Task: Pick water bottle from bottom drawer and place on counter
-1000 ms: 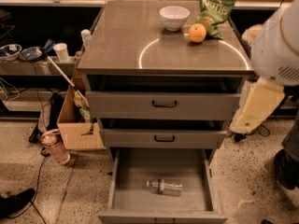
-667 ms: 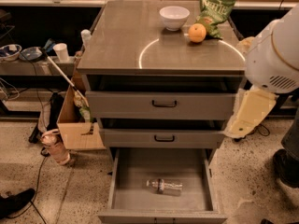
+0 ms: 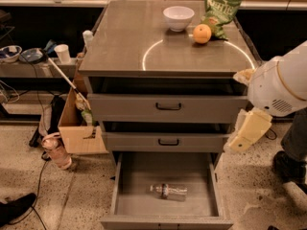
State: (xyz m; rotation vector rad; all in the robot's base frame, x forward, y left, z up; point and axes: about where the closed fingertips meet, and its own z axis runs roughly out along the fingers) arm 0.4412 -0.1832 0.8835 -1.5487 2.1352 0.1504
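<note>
1. Water bottle [image 3: 168, 191] has not moved over the last second. It lies on its side on the floor of the open bottom drawer [image 3: 139, 176], well below the front edge of the bench [image 3: 124, 42]. It sits about midway between the left and right corners, with its cap end apparently pointing left.

2. What has changed is the arm. Its white housing has dropped from level with the right edge of the bench to below the front right corner, and has drifted a little leftward. The cream end effector [image 3: 242, 138] has come down with it and now hangs beside the right end of the middle drawer [image 3: 165, 142].

3. How far open the end effector is cannot be told from this view. Nothing appears to be in it.

4. I take this to be the approach still under way: the arm is lowering toward the drawer and no grasp has been made. The pick and the placement are both still to come.

5. The bottle lies lower than the end effector and to its left, well apart from it. The drawer's right wall stands between the two. The reach probably needs more descent and a leftward move over that wall.

6. On the bench, a white bowl [image 3: 178, 17], an orange [image 3: 202, 33] and a green chip bag [image 3: 220, 11] cluster toward the back right corner. The front left part looks the likelier spot for setting the bottle down.
</note>
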